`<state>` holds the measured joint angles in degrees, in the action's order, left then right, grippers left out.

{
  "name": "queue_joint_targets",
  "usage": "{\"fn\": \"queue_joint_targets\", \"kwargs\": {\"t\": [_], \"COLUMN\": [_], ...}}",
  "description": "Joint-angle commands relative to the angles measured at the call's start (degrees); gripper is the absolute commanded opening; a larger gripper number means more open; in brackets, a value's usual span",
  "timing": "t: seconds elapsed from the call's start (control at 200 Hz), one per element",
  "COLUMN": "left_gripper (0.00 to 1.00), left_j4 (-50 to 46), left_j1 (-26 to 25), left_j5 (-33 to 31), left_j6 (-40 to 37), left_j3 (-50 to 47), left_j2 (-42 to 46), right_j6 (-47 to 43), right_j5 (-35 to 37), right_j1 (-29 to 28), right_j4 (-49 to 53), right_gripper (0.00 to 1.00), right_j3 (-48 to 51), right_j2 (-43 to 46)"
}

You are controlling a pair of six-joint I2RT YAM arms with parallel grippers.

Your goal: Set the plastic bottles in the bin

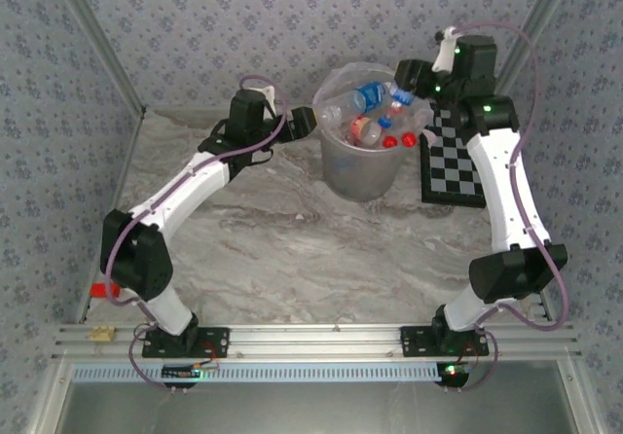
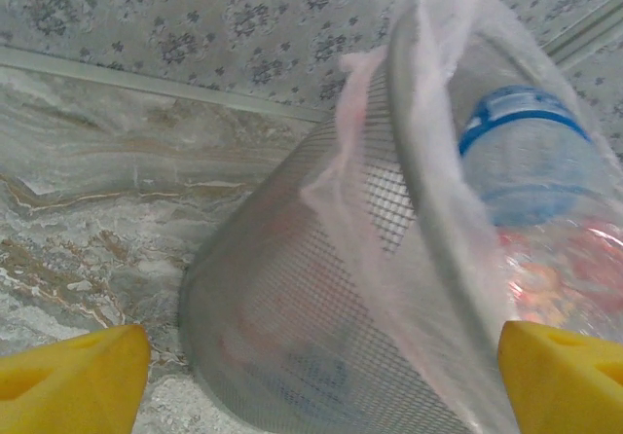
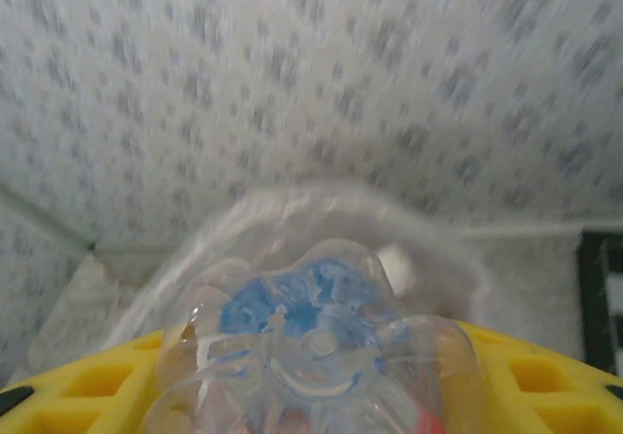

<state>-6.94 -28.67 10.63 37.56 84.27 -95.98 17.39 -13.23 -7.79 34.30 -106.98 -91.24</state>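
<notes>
You have a heap of small clear plastic bottles (image 1: 368, 130) with red and blue labels and red caps already lying in the round, tapered grey translucent bin (image 1: 355, 176), which is lined with a clear plastic bag and stands on the far middle of the grey marbled desk (image 1: 273, 239). One more clear blue-labelled bottle (image 1: 370, 95) lies tilted over the bin's far right rim. Your right end effector (image 1: 404, 91) is grasping it; on the right wrist camera its ribbed base (image 3: 311, 356) sits between the yellow fingers (image 3: 545, 376). Your left end effector (image 1: 304, 123) is just beside the bin's left wall near the rim, released. Its yellow fingers (image 2: 73, 376) are spread wide with the mesh-patterned bin wall (image 2: 292, 307) ahead between them; you cannot tell whether they touch it. A flat black-and-white checkerboard (image 1: 453, 162) lies on the desk just right of the bin, under the right arm.
</notes>
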Motion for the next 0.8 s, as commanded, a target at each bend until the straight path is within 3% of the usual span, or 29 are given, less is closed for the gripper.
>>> {"fn": "queue_joint_targets", "kwargs": {"t": [0.0, 0.395, 0.795], "left_gripper": [0.89, 0.81, 0.79], "left_j4": [-0.05, 2.52, 2.00], "left_j1": [0.71, 0.98, 0.98], "left_j5": [-0.41, 5.70, 7.56], "left_j6": [1.96, 5.35, 7.51], "left_j3": [3.34, 6.16, 5.12], "left_j2": [-1.59, -5.43, -3.65], "right_j6": [1.82, 2.59, -5.29], "right_j5": [-4.71, -4.43, 3.17], "right_j1": [-1.29, -8.50, -17.32], "right_j4": [9.14, 10.46, 16.70], "right_gripper": [0.31, 0.30, 0.29], "right_j3": [2.44, 3.61, 4.88], "right_j2": [-0.41, -0.19, -3.70]}}
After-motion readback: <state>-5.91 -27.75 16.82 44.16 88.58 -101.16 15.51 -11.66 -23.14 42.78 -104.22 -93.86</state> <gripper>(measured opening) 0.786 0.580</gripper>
